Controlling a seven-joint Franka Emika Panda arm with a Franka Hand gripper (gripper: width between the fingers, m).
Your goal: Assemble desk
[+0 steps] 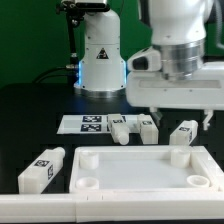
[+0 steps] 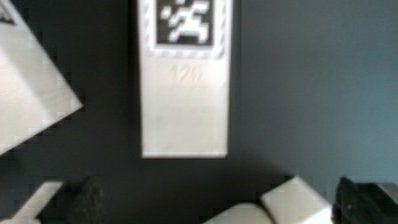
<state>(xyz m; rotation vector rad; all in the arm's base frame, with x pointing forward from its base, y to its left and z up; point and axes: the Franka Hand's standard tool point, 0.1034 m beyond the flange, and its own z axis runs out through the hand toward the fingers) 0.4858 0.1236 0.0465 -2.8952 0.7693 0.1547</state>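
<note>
The white tabletop point(image 1: 130, 151) lies flat at the front, with round sockets in its corners. Three tagged legs lie behind it point(image 1: 120, 128), point(image 1: 148, 127), point(image 1: 183, 133), and one more point(image 1: 42, 168) lies off its corner at the exterior view's left. My gripper point(image 1: 179, 120) hangs open above the legs at the right, holding nothing. In the wrist view one leg point(image 2: 187, 90) lies lengthwise on the dark table beyond my gripper point(image 2: 217, 205). A white corner point(image 2: 294, 205) shows low between the dark fingertips point(image 2: 63, 200), apart from both.
The marker board point(image 1: 82, 124) lies behind the legs. The robot's white base point(image 1: 100, 55) stands at the back. A white bar point(image 1: 40, 208) runs along the front edge. Another white part point(image 2: 27, 90) shows at the side of the wrist view.
</note>
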